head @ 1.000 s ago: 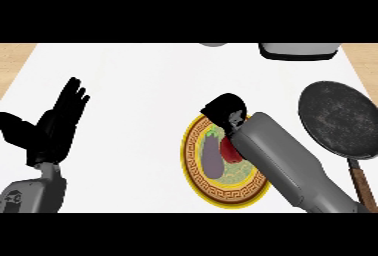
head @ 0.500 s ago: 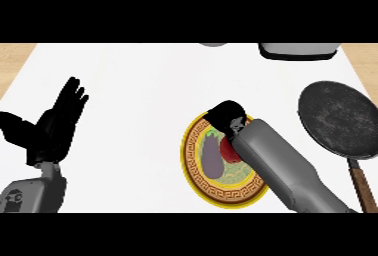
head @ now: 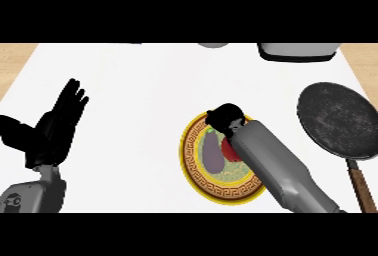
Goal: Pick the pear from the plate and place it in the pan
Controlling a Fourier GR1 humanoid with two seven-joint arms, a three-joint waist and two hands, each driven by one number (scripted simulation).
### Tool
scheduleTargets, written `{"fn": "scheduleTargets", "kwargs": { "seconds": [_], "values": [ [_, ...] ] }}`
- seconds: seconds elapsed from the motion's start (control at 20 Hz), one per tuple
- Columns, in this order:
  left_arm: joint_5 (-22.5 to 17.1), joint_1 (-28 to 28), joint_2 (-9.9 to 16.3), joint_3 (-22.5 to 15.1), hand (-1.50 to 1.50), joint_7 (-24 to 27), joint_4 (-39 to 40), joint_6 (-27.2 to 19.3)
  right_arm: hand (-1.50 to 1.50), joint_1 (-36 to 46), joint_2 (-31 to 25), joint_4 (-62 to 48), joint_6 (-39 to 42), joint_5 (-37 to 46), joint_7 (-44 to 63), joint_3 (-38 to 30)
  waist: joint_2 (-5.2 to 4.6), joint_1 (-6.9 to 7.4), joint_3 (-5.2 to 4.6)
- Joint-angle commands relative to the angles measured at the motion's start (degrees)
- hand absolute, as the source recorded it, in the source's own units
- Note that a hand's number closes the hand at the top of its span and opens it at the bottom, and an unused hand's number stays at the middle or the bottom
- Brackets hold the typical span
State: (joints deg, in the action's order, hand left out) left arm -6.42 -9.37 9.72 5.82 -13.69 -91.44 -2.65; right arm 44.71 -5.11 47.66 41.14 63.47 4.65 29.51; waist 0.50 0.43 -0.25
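A yellow-rimmed plate (head: pixel 193 172) lies at the counter's middle and carries a purple eggplant (head: pixel 212 154) and a red item (head: pixel 228 150). My right hand (head: pixel 225 117) hangs over the plate's far edge, pointing down and hiding most of what lies beneath it. Only a small green sliver of the pear (head: pixel 210 131) shows at the hand's lower left. My grey right forearm (head: pixel 277 167) crosses the plate's right half. The dark round pan (head: pixel 339 120) sits to the right, its wooden handle (head: pixel 362 185) pointing toward me. At the left, my left hand (head: pixel 55 125) rests open with its fingers up.
A pale container (head: pixel 299 51) stands at the counter's far right edge, and a grey object (head: pixel 214 45) sits at the far middle. White countertop (head: pixel 140 90) stretches between the left hand and the plate.
My right hand has moved down and slightly toward me, onto the plate's far part, covering more of the green pear. The left hand has not moved.
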Motion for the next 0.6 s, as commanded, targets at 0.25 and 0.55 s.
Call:
{"fn": "scheduleTargets", "kwargs": {
  "seconds": [0.25,0.55],
  "values": [
    [0.6,-1.3,-1.1,-0.5,0.0,-1.6,-0.5,-1.1,1.5,-0.1,0.4,-5.9,-7.9,2.7,-10.7,0.2,-0.62,0.16,0.26],
    [-0.2,-0.4,0.6,1.5,0.0,0.9,2.5,1.0,1.5,-0.8,3.8,-5.3,-7.1,2.7,-8.0,-2.4,-0.52,-0.02,0.25]
  ]
}}
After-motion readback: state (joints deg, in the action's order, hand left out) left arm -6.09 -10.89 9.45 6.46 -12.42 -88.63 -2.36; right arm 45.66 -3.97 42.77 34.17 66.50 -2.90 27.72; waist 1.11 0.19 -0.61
